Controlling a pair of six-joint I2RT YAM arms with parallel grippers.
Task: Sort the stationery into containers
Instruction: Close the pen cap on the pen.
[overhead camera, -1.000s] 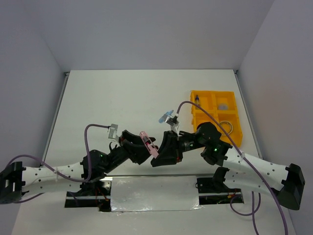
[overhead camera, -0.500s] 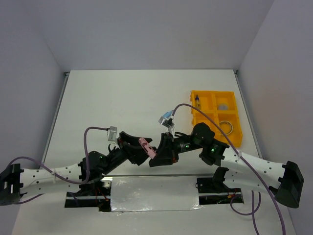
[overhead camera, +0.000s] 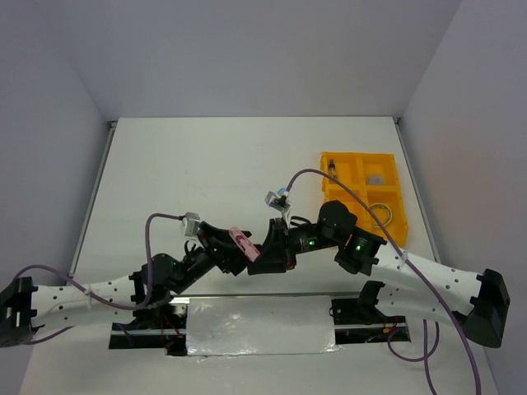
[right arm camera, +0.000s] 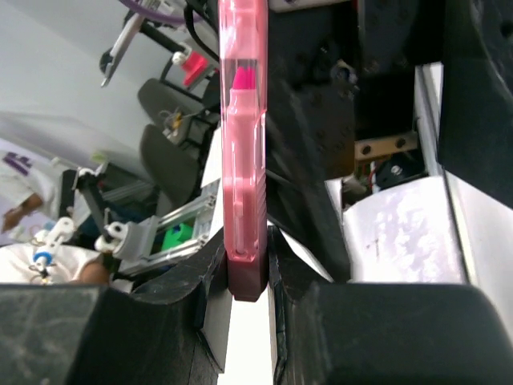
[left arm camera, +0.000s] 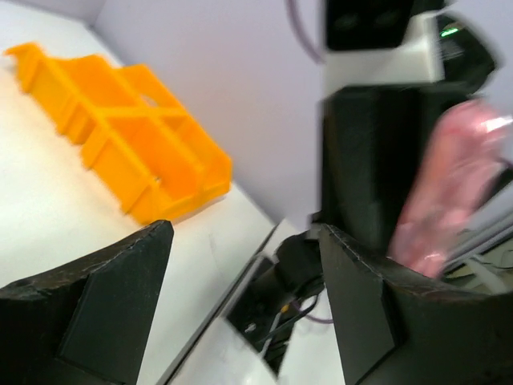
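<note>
A pink clip-like piece [overhead camera: 241,242] is held in the air between the two arms, near the table's front middle. My right gripper [overhead camera: 257,255] is shut on its lower end; in the right wrist view the pink piece [right arm camera: 242,144] stands upright out of the gripper [right arm camera: 244,269]. My left gripper [overhead camera: 231,249] sits just left of it. Its jaws [left arm camera: 244,233] stand wide apart and empty, with the pink piece [left arm camera: 453,184] blurred beyond the right finger. The yellow-orange tray [overhead camera: 362,156] lies at the right and holds a small bottle [overhead camera: 331,170], a purplish round piece [overhead camera: 375,177] and a tan ring [overhead camera: 380,212]. The tray also shows in the left wrist view [left arm camera: 120,136].
A shiny metal plate [overhead camera: 259,325] lies between the arm bases at the near edge. Purple cables [overhead camera: 346,193] loop over both arms. White walls close in the table at left, back and right.
My right gripper and the pink piece have shifted slightly left. The right arm has reached further left over the piece.
</note>
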